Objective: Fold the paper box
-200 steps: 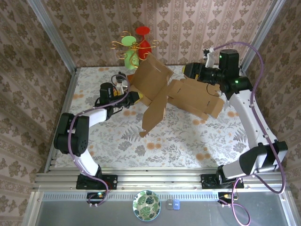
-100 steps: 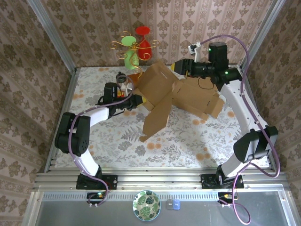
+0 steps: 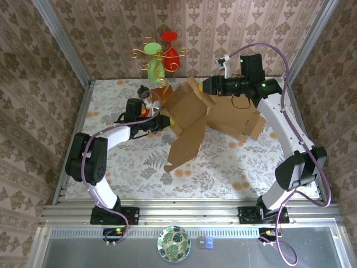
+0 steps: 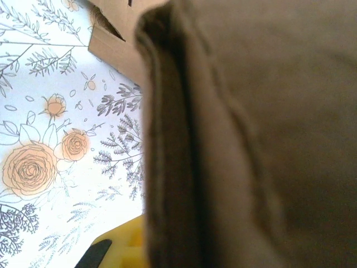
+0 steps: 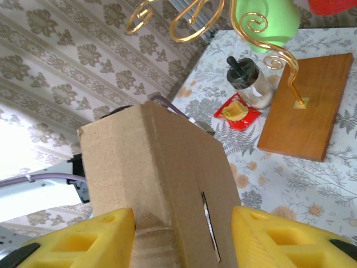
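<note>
The paper box [image 3: 223, 114] is a brown, partly unfolded cardboard sheet in the middle of the flowered table, with one flap raised at the back and another pointing toward the front. My left gripper [image 3: 163, 121] is shut on the box's left edge. In the left wrist view the cardboard [image 4: 251, 139] runs straight down between the jaws, beside one yellow finger [image 4: 120, 245]. My right gripper [image 3: 207, 86] straddles the raised flap [image 5: 167, 178] from the right. Its yellow fingers [image 5: 95, 240] stand apart on either side, the left one touching the card.
A gold wire stand with a red and a green cup [image 3: 159, 56] rises on a wooden base [image 5: 304, 106] at the back. A small black-lidded jar [image 5: 248, 81] and a red packet [image 5: 237, 111] lie beside it. Patterned walls enclose the table on three sides.
My right arm has swung left, bringing its gripper over the raised flap, with its jaws narrowing. The flap has tipped slightly. My left gripper has kept its hold.
</note>
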Robot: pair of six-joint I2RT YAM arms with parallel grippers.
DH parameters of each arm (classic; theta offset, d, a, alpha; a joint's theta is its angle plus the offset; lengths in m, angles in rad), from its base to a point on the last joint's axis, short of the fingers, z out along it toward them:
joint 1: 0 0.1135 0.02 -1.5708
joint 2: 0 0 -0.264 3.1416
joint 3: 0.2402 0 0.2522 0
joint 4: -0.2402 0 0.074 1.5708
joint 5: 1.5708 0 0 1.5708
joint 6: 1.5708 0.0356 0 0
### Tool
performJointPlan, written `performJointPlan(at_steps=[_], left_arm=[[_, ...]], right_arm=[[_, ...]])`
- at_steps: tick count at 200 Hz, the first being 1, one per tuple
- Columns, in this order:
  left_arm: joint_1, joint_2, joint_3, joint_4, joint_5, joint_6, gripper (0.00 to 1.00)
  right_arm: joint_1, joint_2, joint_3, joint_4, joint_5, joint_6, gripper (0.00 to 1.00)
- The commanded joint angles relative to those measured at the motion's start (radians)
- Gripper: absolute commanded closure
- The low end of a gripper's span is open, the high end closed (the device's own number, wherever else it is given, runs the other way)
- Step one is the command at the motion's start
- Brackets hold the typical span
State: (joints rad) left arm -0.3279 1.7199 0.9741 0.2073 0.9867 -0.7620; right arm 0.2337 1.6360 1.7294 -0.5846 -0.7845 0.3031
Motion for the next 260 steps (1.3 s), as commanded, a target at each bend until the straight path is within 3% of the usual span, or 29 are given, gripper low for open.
performJointPlan(at_steps=[1,156,211,260], left_arm=[[-0.010,0.005,0.042,-0.023,0.005,0.033,1.00],[-0.014,-0.028,0.075,-0.154,-0.055,0.090,1.00],[-0.026,-0.059,0.113,-0.290,-0.121,0.136,1.00],[-0.051,-0.084,0.158,-0.439,-0.202,0.180,1.00]], right_arm=[[0.021,-0.002,0.043,-0.101,0.071,-0.096,0.49],[0.211,0.021,0.121,-0.311,0.594,-0.339,0.53],[0.286,0.056,0.132,-0.348,0.857,-0.373,0.55],[0.351,0.119,0.165,-0.377,1.113,-0.354,0.65]])
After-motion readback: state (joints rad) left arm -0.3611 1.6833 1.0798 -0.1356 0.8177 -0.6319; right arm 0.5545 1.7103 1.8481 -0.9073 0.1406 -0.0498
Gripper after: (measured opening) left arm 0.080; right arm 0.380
